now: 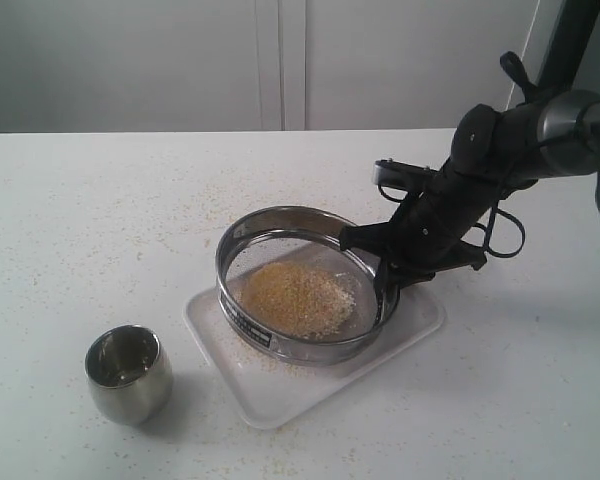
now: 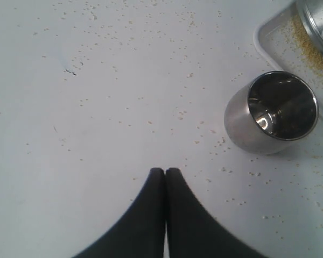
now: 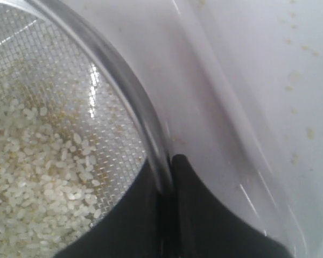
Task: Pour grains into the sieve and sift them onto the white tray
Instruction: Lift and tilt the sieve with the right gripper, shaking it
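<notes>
The steel sieve [image 1: 298, 283] sits over the white tray [image 1: 280, 395], with a heap of grains [image 1: 295, 298] on its mesh. My right gripper [image 1: 383, 292] is shut on the sieve's right rim [image 3: 145, 126], one finger inside the ring and one outside. Pale kernels of the grains [image 3: 27, 177] lie on the mesh in the right wrist view. My left gripper [image 2: 164, 171] is shut and empty above bare table, apart from the small shiny steel cup [image 2: 272, 113]. The tray's corner [image 2: 274, 40] and the sieve's wall [image 2: 317, 21] show at the edge of the left wrist view.
The empty steel cup [image 1: 129, 372] stands upright on the table to the left of the tray. Stray grains [image 2: 204, 129] are scattered over the white tabletop [image 1: 90, 220]. A pale wall with panel seams runs behind the table's far edge.
</notes>
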`<act>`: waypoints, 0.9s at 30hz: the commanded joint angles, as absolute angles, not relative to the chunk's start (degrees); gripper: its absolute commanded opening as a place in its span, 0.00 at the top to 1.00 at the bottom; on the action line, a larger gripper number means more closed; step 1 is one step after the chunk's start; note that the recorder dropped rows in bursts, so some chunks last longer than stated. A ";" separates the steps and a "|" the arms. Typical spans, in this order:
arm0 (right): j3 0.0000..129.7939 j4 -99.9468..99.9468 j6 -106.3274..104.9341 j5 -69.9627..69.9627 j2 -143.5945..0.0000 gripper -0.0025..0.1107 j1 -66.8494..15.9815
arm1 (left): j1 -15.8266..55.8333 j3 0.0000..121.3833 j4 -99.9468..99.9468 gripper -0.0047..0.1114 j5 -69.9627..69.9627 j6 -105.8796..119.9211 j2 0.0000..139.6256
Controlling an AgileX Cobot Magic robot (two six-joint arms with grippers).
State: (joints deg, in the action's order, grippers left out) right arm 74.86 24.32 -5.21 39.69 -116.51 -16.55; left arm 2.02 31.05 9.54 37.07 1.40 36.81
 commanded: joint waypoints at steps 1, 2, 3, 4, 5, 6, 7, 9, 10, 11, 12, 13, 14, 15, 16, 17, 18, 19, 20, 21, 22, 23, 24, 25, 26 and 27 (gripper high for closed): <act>75.35 25.58 -4.19 39.43 -116.35 0.98 -16.58 | 1.84 30.67 9.70 0.96 37.58 1.53 36.44; 75.35 25.58 -3.99 39.43 -116.35 0.98 -16.58 | 1.84 30.67 9.70 0.96 37.58 1.53 36.44; 75.35 25.58 -3.87 39.43 -116.35 0.98 -16.58 | 1.84 30.67 9.70 0.96 37.58 1.53 36.44; 75.35 25.58 -3.76 39.43 -116.35 0.98 -16.58 | 1.84 30.67 9.70 0.96 37.58 1.53 36.44; 75.35 25.58 -3.76 39.43 -116.21 0.98 -16.58 | 1.84 30.67 9.70 0.96 37.58 1.53 36.44; 75.35 25.58 -3.76 39.54 -115.95 0.98 -16.58 | 1.84 30.67 9.70 0.96 37.58 1.53 36.44; 75.35 25.58 -3.76 39.54 -115.48 0.98 -16.58 | 1.84 30.67 9.70 0.96 37.58 1.53 36.44; 75.35 25.48 -3.76 39.54 -114.57 0.98 -16.58 | 1.84 30.67 9.70 0.96 37.58 1.53 36.44; 75.35 25.48 -3.76 39.54 -114.00 0.98 -16.58 | 1.84 30.67 9.70 0.96 37.58 1.53 36.44; 75.35 25.48 -3.76 39.54 -113.55 0.98 -16.58 | 1.84 30.67 9.70 0.96 37.58 1.53 36.44; 75.35 25.48 -3.76 39.54 -113.08 0.98 -16.58 | 1.84 30.67 9.70 0.96 37.58 1.53 36.44; 75.35 25.48 -3.76 39.54 -112.48 0.98 -16.58 | 1.84 30.67 9.70 0.96 37.58 1.53 36.44; 75.35 25.48 -3.76 39.54 -112.05 0.98 -16.58 | 1.84 30.67 9.70 0.96 37.58 1.53 36.44; 75.35 25.37 -3.76 39.79 -111.59 0.98 -16.58 | 1.84 30.67 9.70 0.96 37.58 1.53 36.44; 75.35 25.13 -3.76 39.82 -111.07 0.98 -16.58 | 1.84 30.67 9.70 0.96 37.58 1.53 36.44; 75.35 24.85 -3.76 39.94 -110.69 0.98 -16.58 | 1.84 30.67 9.70 0.96 37.58 1.53 36.44; 75.35 24.33 -3.76 39.92 -110.17 0.98 -16.58 | 1.84 30.67 9.70 0.96 37.58 1.53 36.44; 75.35 23.84 -3.76 40.24 -109.62 0.98 -16.58 | 1.84 30.67 9.70 0.96 37.58 1.53 36.44; 75.35 23.26 -3.76 40.44 -109.19 0.98 -16.58 | 1.84 30.67 9.70 0.96 37.58 1.53 36.44; 75.35 22.49 -3.76 41.01 -108.74 0.98 -16.58 | 1.84 30.67 9.70 0.96 37.58 1.53 36.44; 75.35 21.81 -3.76 41.56 -108.44 0.98 -16.58 | 1.84 30.67 9.70 0.96 37.58 1.53 36.44; 75.35 21.65 -3.76 42.35 -108.09 0.98 -16.68 | 1.84 30.67 9.70 0.96 37.58 1.53 36.44; 75.35 21.65 -3.76 43.04 -107.86 0.98 -16.78 | 1.84 30.67 9.70 0.96 37.58 1.53 36.44; 75.35 21.06 -3.76 43.69 -107.75 0.98 -17.16 | 1.84 30.67 9.70 0.96 37.58 1.53 36.44; 75.35 19.82 -3.76 44.38 -107.75 0.98 -18.33 | 1.84 30.67 9.70 0.96 37.58 1.53 36.44; 75.35 18.85 -3.51 44.72 -107.75 0.98 -19.19 | 1.84 30.67 9.70 0.96 37.58 1.53 36.44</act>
